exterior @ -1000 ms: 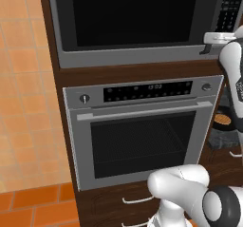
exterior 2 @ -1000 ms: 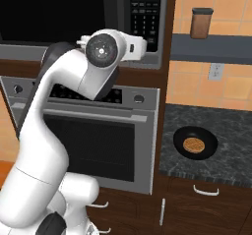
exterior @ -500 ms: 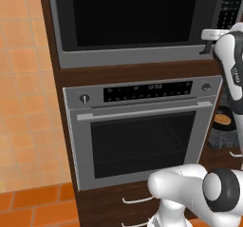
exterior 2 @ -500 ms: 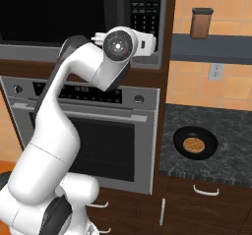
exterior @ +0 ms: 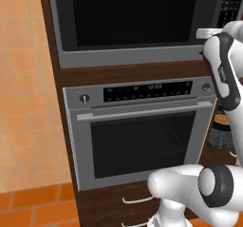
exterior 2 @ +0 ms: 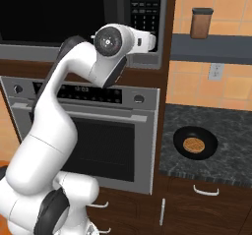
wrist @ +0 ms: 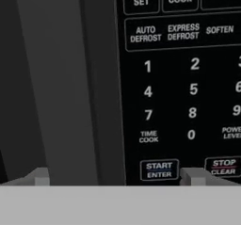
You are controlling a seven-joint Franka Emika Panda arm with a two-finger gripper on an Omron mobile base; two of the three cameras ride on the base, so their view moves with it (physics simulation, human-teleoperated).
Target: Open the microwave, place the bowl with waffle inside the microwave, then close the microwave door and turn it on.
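The microwave [exterior 2: 59, 17] fills the top of the cabinet, and its black glass door [exterior: 128, 17] is shut. In the hand view the dark vertical handle [wrist: 101, 78] runs just left of the keypad [wrist: 188, 78], with the START button low in the picture. My gripper [wrist: 115, 177] is open, with its fingertips [wrist: 190, 174] wide apart and nothing between them. It is raised close to the door's lower right corner [exterior 2: 151, 41]. The dark bowl with waffle [exterior 2: 195, 143] sits on the black counter to the right, well below the hand.
The silver oven [exterior 2: 93, 126] with two knobs stands under the microwave. A brown canister [exterior 2: 201, 22] is on a shelf at the upper right. An outlet [exterior 2: 214, 72] is on the tiled wall. Drawers [exterior 2: 206, 192] lie under the counter.
The arm has swung further right and the hand has come closer to the microwave's handle and keypad. The door stays shut and the bowl has not moved.
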